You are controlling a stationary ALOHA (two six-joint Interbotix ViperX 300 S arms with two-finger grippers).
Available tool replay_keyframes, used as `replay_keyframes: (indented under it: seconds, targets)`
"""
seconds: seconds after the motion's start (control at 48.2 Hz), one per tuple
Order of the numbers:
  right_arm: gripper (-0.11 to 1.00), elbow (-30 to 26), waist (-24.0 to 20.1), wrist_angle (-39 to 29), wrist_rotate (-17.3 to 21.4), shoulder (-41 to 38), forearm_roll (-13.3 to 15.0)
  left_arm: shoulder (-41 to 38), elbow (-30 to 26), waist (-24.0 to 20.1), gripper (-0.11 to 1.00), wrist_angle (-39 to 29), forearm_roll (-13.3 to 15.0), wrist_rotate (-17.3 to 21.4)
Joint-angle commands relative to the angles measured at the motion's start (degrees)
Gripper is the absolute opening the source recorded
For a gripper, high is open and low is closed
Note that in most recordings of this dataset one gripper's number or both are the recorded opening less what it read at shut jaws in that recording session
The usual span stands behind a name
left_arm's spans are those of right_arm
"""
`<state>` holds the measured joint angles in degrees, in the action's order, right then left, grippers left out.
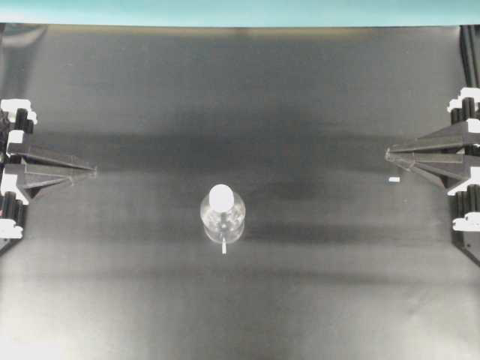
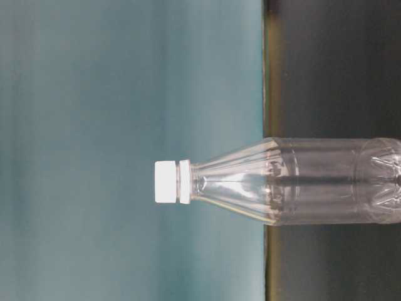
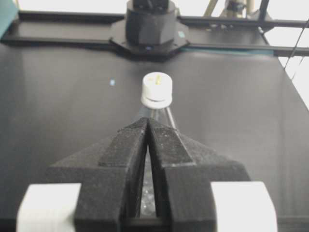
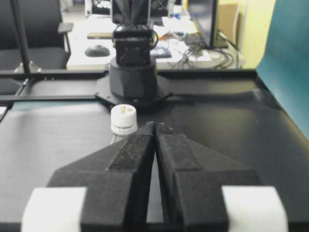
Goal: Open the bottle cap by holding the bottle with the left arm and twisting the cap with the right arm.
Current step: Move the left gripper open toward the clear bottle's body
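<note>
A clear plastic bottle [image 1: 223, 217] stands upright on the black table near the middle, with its white cap [image 1: 222, 197] on. The table-level view, turned on its side, shows the bottle [image 2: 313, 182] and cap [image 2: 166, 182] close up. My left gripper [image 1: 94, 171] is shut and empty at the left edge, far from the bottle. My right gripper [image 1: 387, 154] is shut and empty at the right edge. In the left wrist view the cap [image 3: 157, 90] shows beyond the closed tips [image 3: 147, 120]. In the right wrist view the cap [image 4: 123, 119] shows left of the closed tips [image 4: 155, 123].
A tiny white fleck [image 1: 393, 180] lies on the table near the right gripper. A teal backdrop [image 1: 240, 11] runs along the far edge. Each arm's base shows opposite in the wrist views [image 3: 148, 24] [image 4: 133, 72].
</note>
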<state>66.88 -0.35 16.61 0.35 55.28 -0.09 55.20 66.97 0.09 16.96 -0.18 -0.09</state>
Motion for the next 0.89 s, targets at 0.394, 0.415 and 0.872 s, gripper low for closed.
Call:
replay_keyframes:
  seconds: [0.394,0.415,0.872]
  targets:
    - [0.01,-3.9,0.5,-10.7,-0.1,-0.8,-1.1,-19.2,-16.1,0.8,0.10,4.7,-2.4,-0.1]
    - [0.01,-4.0,0.5,-11.0,-0.1,-0.7,-1.2,-20.3,-16.7,0.8,0.10,5.1,-2.4,0.0]
    - [0.01,-4.0,0.5,-14.2,2.4,0.8,-2.2,-41.8,-24.5,2.4,0.98,14.7,-2.4,-4.7]
